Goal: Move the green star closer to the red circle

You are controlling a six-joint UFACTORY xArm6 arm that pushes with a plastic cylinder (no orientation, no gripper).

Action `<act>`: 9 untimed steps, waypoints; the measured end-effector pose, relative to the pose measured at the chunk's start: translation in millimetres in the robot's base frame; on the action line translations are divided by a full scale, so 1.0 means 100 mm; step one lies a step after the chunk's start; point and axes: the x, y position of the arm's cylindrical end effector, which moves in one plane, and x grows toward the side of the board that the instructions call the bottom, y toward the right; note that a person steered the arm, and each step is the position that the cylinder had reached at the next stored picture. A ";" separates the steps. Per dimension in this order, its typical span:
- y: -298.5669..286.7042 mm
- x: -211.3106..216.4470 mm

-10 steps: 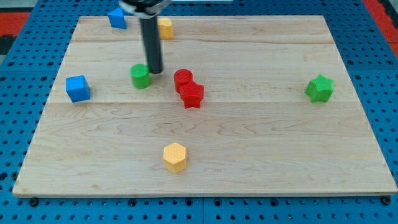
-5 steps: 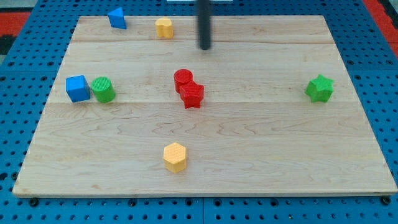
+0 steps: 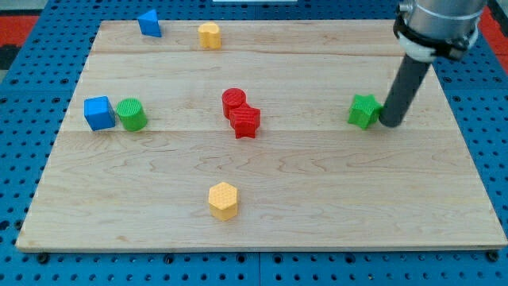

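One yellow hexagon block (image 3: 223,199) sits nearest the view's bottom on the bench (image 3: 317,206). Mid-board: green star (image 3: 364,110) at the view's right, my tip (image 3: 390,122) touching its right side — the tool is a plain rod, gripping nothing. Red circle (image 3: 233,101) lies well apart to the left, touching a red star (image 3: 245,121). Farther left, green cylinder (image 3: 131,114) beside blue cube (image 3: 99,113).
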 end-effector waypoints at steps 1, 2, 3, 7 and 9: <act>-0.32 -0.45; -1.09 -0.64; -0.53 -0.26; -1.94 -0.33; -0.75 -0.32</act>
